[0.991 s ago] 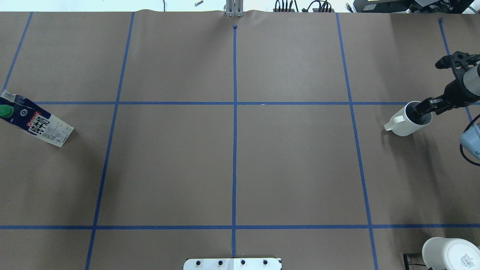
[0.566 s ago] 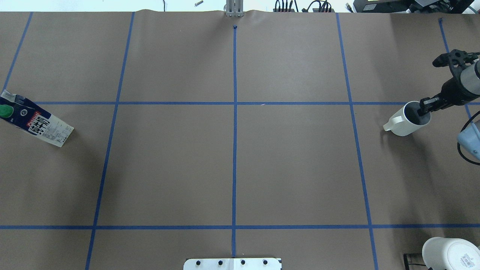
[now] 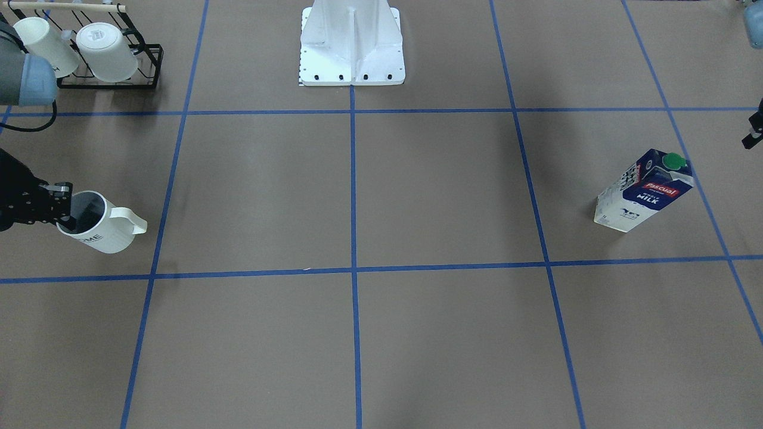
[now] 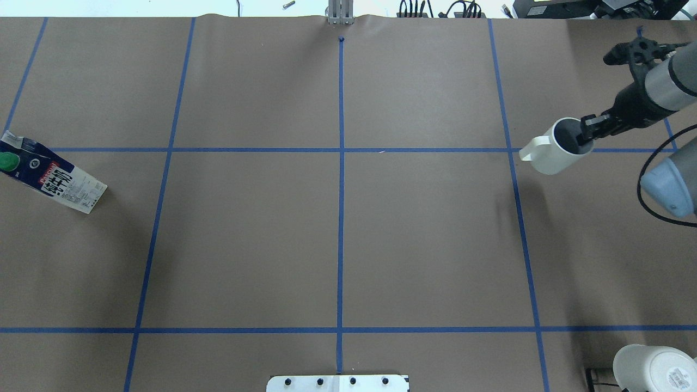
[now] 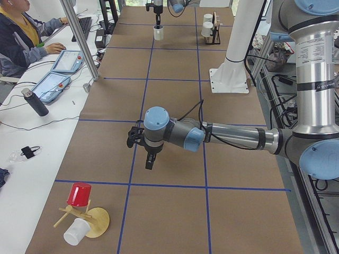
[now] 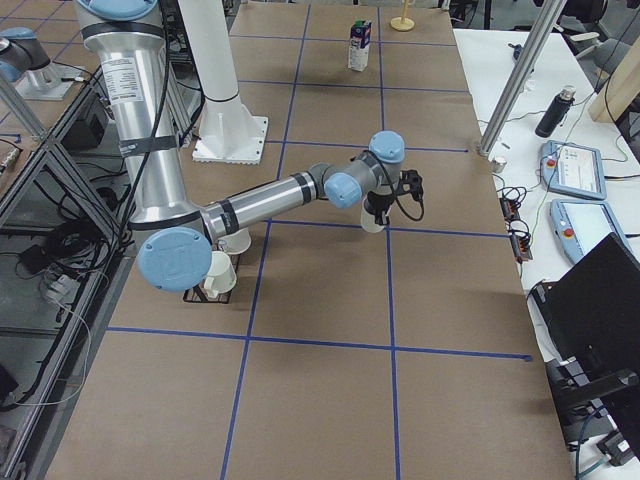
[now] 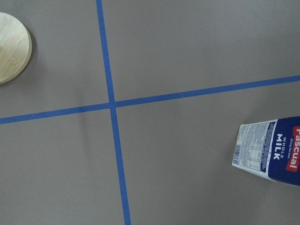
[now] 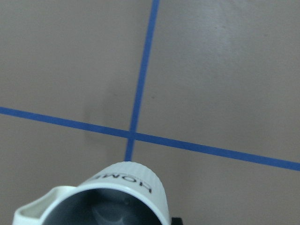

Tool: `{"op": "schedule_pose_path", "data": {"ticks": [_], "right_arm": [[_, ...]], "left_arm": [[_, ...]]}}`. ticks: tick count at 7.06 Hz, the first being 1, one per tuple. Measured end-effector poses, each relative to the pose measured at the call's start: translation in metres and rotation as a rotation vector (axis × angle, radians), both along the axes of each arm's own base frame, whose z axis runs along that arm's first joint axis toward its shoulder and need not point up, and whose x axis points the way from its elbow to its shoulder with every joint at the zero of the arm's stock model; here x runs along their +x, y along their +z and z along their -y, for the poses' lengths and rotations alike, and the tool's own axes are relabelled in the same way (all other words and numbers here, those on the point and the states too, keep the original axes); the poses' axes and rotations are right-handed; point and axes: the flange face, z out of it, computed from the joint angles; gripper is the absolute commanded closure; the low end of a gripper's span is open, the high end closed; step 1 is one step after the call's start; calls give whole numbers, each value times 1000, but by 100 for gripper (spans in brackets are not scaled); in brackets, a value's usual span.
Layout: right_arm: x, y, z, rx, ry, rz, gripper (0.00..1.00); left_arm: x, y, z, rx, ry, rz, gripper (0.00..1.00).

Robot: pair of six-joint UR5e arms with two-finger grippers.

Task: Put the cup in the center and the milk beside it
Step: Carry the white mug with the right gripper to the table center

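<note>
- Carrying phase: right claw is clamped on the cup rim, one finger inside and one outside, handle on the side away from the claw.
- Cup looks clear of the table (its shadow sits apart from it), hanging just under the claw near a blue tape crossing.
- Centre is well apart from that claw, so cup placement is not done.
- Milk stands upright near the left claw, not touching it; its move is all left.
- Left claw: can't tell if apart or together.
</note>
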Motion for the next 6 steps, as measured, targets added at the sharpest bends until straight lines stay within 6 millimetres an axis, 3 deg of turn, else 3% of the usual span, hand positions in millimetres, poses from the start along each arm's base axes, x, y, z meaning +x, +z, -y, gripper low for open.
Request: {"op": "schedule_pose_path", "data": {"ticks": [2, 5, 6], "right_arm": [[-77, -83, -3, -24, 48, 29, 100], [-224, -215, -45, -61, 108, -2, 100], [-261, -244, -57, -90, 126, -9, 100]], "left_arm": [[0, 1, 0, -1, 1, 1, 2], [1, 2, -1, -3, 2, 1, 2], [0, 3, -1, -5, 2, 1, 2]]}}
